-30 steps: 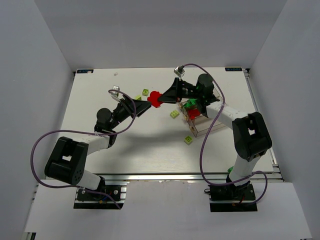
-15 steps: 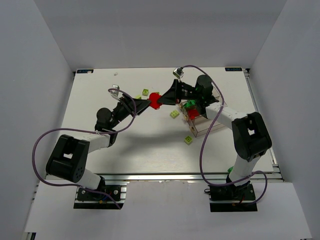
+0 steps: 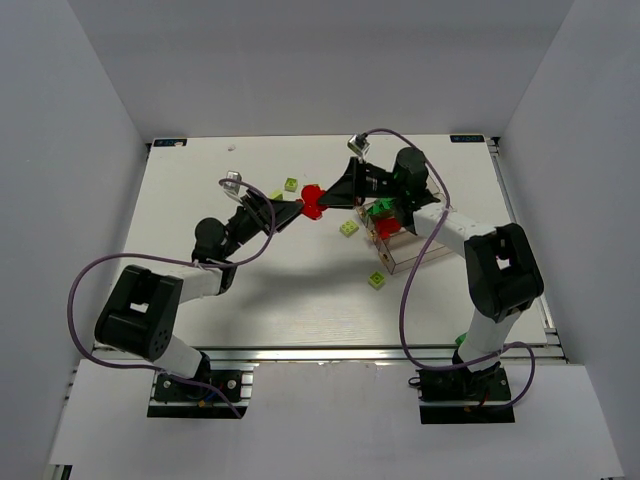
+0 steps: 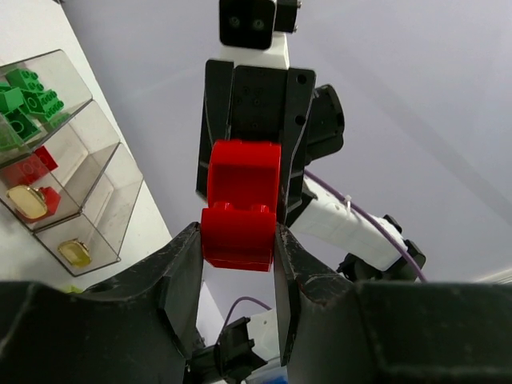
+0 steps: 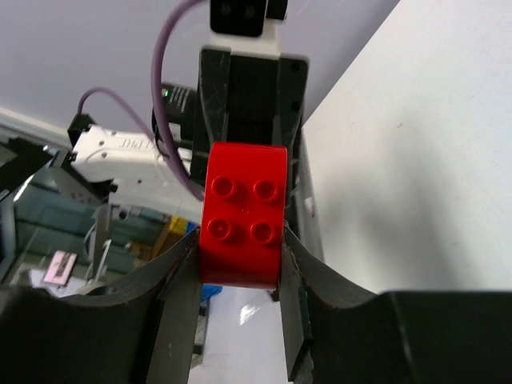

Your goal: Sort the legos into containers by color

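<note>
Two joined red bricks hang above the table's middle back, one in each gripper. My left gripper (image 3: 302,207) is shut on the left one, and the left wrist view shows the brick (image 4: 240,204) pinched between the fingers. My right gripper (image 3: 327,197) is shut on the right one, with the brick's studs (image 5: 244,212) facing that wrist camera. The clear stepped containers (image 3: 405,250) stand right of centre. In the left wrist view they (image 4: 104,172) hold green bricks (image 4: 24,100) and red bricks (image 4: 32,172) in separate bins.
Loose lime bricks lie on the white table: two at the back (image 3: 291,185), one beside the containers (image 3: 348,228) and one in front of them (image 3: 377,280). Grey walls close the table on three sides.
The red bricks and both gripper tips have shifted only slightly, staying together above the same spot. Both grippers keep hold of them.
</note>
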You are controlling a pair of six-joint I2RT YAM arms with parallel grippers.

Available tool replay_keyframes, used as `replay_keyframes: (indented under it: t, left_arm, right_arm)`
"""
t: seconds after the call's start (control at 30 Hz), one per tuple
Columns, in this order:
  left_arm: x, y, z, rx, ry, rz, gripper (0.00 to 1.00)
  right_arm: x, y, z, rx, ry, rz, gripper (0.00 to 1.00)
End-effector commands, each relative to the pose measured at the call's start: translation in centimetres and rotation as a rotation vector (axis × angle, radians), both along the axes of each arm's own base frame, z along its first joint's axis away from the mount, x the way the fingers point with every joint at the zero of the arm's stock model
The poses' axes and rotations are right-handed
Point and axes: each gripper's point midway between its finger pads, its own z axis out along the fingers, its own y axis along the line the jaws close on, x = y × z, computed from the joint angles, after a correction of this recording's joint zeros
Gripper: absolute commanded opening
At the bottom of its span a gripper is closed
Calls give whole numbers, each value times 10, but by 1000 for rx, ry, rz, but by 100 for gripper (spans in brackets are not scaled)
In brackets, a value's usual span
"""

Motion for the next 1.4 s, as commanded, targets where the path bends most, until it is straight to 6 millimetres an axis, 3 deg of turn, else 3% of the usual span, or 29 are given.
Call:
replay_keyframes:
  t: [0.0, 0.17, 0.23, 0.27, 0.3, 0.33, 0.4, 0.43, 0.6, 0.77, 0.87, 1.13, 1.37]
  left_arm:
    - [-14, 7, 8, -2, -47, -15, 5]
    - [-13, 17, 5, 15, -38, 14, 5]
    - [-10, 17, 4, 30, -34, 19, 5]
    - [-8, 16, 1, 39, -19, 20, 5]
    - [-6, 16, 2, 48, -27, 22, 5]
    - [-5, 15, 2, 52, -27, 21, 5]
    - [-3, 15, -2, 75, -13, 25, 5]
    - [-2, 14, -3, 85, -11, 22, 6]
    - [0, 13, -9, 123, 6, 24, 6]
    - [1, 13, -12, 152, 19, 27, 6]
    - [3, 13, -14, 178, 19, 28, 7]
    - [2, 12, -17, 199, 28, 30, 8]
    - [9, 3, -21, 280, 37, 32, 9]
  right_arm:
    - [45, -27, 25, 33, -131, -127, 0]
    - [75, -65, 19, -28, -163, -217, 0]
    - [81, -73, 12, -76, -259, -240, 0]
    - [82, -77, -1, -151, -194, -246, 0]
    - [95, -83, -14, -244, -358, -279, 0]
    - [99, -88, -21, -309, -394, -282, 0]
    - [94, -100, -37, -439, -416, -261, 0]
    - [102, -110, -48, -531, -554, -255, 0]
    - [91, -146, -71, -776, -733, -141, 0]
    - [97, -190, -95, -1036, -979, 15, 0]
    - [101, -211, -110, -1133, -1040, 93, 0]
    - [115, -223, -139, -1195, -1087, 191, 0]
    - [115, -227, -162, -1207, -1065, 242, 21]
